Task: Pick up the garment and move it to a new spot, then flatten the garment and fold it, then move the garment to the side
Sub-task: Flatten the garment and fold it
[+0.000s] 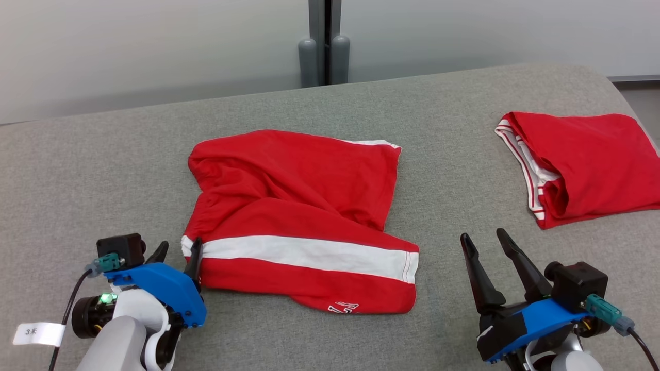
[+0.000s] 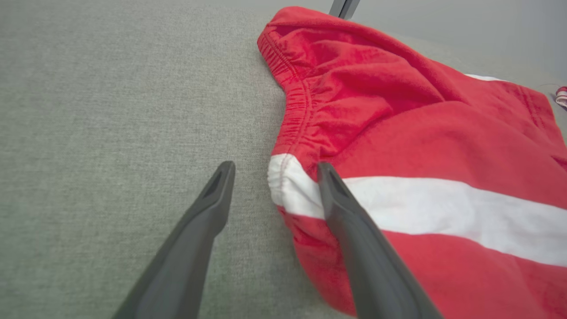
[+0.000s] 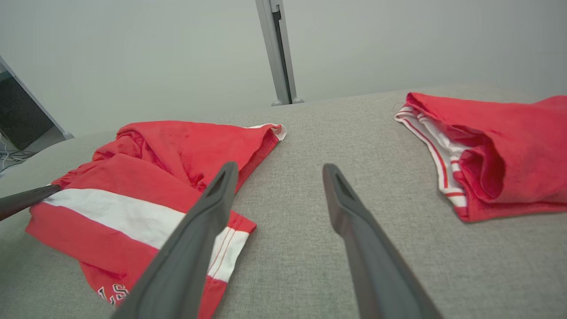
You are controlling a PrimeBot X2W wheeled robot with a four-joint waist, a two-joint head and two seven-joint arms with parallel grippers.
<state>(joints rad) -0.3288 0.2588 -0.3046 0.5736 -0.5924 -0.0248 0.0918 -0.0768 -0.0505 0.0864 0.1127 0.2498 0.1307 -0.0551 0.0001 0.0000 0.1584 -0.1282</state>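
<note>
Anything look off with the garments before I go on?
The red shorts in the middle are not flat: the white-striped half lies diagonally over the rest, and the elastic waistband is bunched. The folded red garment at the right lies neatly. Nothing looks damaged.

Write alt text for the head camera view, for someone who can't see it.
Rumpled red shorts with a white stripe lie on a grey surface, the open left gripper at their striped left corner. The open right gripper sits apart at lower right, and a second red garment lies folded at far right.
</note>
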